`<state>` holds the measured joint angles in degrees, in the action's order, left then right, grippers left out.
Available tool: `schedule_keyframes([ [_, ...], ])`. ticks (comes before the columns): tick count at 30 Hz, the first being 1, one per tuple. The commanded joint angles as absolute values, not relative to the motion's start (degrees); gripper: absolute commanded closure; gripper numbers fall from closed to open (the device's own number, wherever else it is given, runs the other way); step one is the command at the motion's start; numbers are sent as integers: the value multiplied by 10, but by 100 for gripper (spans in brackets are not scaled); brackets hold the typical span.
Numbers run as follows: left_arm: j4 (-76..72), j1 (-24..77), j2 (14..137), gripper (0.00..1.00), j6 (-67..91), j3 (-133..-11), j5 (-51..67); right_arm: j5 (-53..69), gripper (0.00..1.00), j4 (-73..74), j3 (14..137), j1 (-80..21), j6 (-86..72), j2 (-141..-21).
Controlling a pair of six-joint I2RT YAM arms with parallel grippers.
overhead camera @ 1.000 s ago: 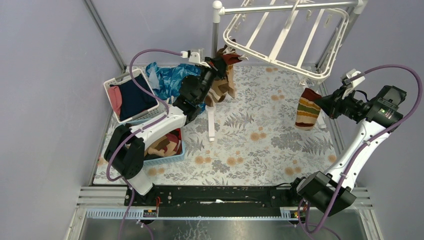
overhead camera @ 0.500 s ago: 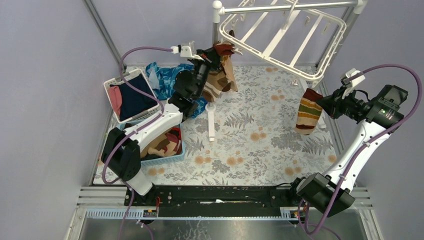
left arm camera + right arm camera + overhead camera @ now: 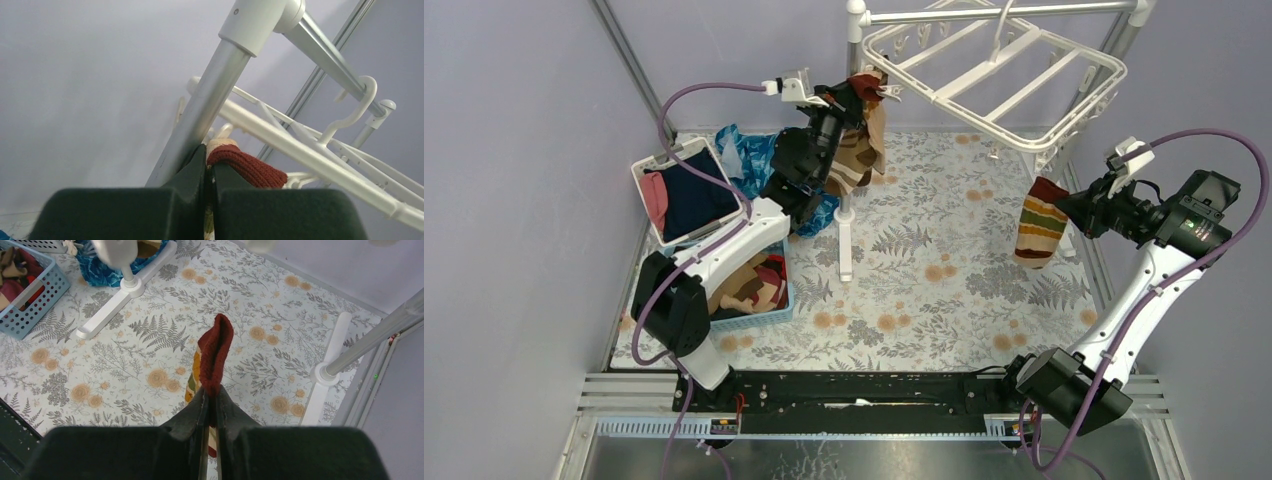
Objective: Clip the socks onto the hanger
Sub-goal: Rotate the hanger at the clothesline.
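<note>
Rack pole [image 3: 855,55] upright at back, ahead of me; its white foot [image 3: 846,250] flat on fern-print mat [image 3: 924,300]. On my left: white basket [image 3: 650,165], navy cloth [image 3: 694,195] and pink cloth [image 3: 655,198] inside. Blue patterned cloth [image 3: 759,160] just beside it. Blue basket [image 3: 774,308] nearer me.

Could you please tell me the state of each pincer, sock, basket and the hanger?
Left pincer: shut on the brown striped sock, raised near the hanger.
Right pincer: shut on the banded sock.
Brown striped sock: held by its red cuff, dangling.
Banded sock: held by its cuff, dangling.
Hanger: hooked over the rail, tilted, brown striped sock clipped at its near left end.
Blue basket: holds more socks.
White basket: holds folded clothes.
</note>
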<state>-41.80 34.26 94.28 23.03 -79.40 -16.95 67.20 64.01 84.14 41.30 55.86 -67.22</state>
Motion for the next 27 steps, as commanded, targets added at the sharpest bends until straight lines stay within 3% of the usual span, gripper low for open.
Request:
schedule_keyframes([
  [1,-410,328,965,91,239,-821,-187,706,100,665,847,411,561,-658],
  [13,-451,328,950,65,307,-725,-110,737,100,678,809,403,583,-654],
  [27,-467,328,894,52,337,-629,-36,759,100,662,772,365,583,-649],
])
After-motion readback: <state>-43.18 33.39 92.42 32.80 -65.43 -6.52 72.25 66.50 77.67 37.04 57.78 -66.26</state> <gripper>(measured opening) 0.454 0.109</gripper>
